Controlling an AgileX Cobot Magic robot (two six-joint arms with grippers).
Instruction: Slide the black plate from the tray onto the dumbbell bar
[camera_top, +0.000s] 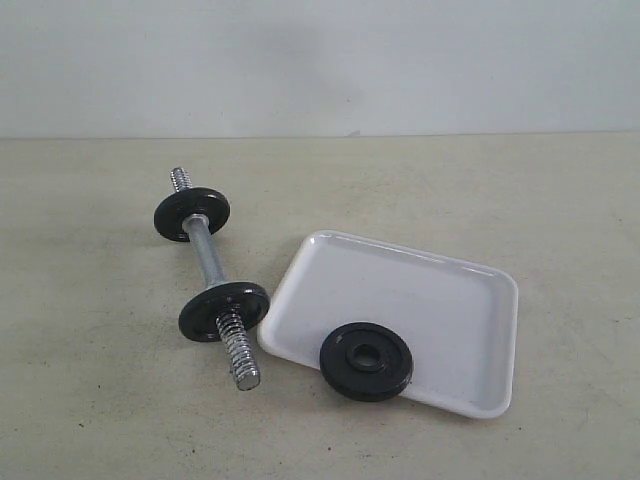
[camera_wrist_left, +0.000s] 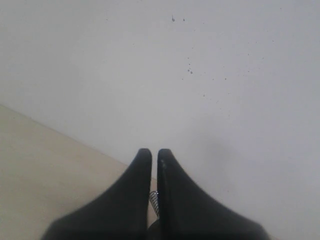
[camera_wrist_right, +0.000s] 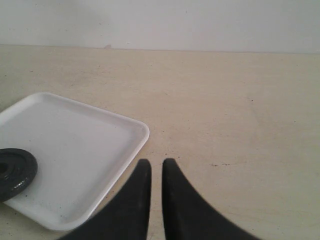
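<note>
Flat at the near rim of the tray, toward its near-left corner: black plate, hole up. Just left of the tray on the tabletop: dumbbell bar, slanting from the far edge toward the near edge, two more black discs threaded on. Left gripper pinched together; small coiled bit low between the fingers, too blurred to name. Right gripper closed to a narrow slit, empty, above the tabletop beside a tray corner.
</note>
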